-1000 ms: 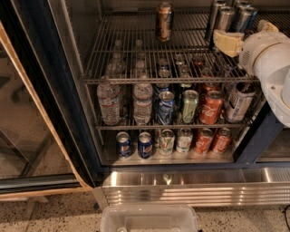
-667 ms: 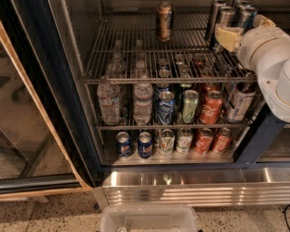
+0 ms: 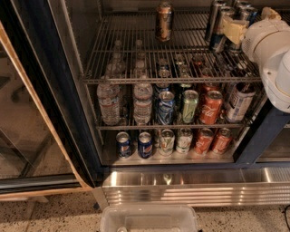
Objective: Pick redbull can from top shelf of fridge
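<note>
Gripper (image 3: pixel 234 31) first: it is up at the top shelf (image 3: pixel 136 50) of the fridge (image 3: pixel 265 136), far to the right of the brown can (image 3: pixel 164 20). It is pushed in among the tall silver cans (image 3: pixel 242 10) that stand there.

A moment ago it was a bit lower and nearer the front of the shelf. Now it has gone up and further back. It looks right beside the redbull can (image 3: pixel 215 20), the one on the right of the group. I cannot tell if they touch.

The gripper is partly open, and it does not have the can yet.

The redbull can stands straight up on the shelf, to the right of the brown can. I think the reach is almost done. What is left is the squeeze and a slow lift. The tall silver cans close by could get bumped over.
</note>
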Action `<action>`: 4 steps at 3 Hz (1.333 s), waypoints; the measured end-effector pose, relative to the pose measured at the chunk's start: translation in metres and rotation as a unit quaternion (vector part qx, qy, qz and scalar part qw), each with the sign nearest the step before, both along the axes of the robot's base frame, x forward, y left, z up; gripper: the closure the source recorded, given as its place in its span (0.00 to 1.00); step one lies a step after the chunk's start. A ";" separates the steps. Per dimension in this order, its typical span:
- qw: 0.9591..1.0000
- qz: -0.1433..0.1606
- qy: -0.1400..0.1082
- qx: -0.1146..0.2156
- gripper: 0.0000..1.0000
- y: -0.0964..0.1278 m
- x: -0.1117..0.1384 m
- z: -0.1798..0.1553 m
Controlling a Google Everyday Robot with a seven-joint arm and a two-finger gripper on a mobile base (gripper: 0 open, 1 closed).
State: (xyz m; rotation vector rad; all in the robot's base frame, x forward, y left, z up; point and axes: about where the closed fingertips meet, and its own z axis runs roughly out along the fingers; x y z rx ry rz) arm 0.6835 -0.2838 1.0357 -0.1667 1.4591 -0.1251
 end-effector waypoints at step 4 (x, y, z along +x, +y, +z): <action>0.998 -0.059 0.030 0.016 0.31 -0.037 0.025 -0.027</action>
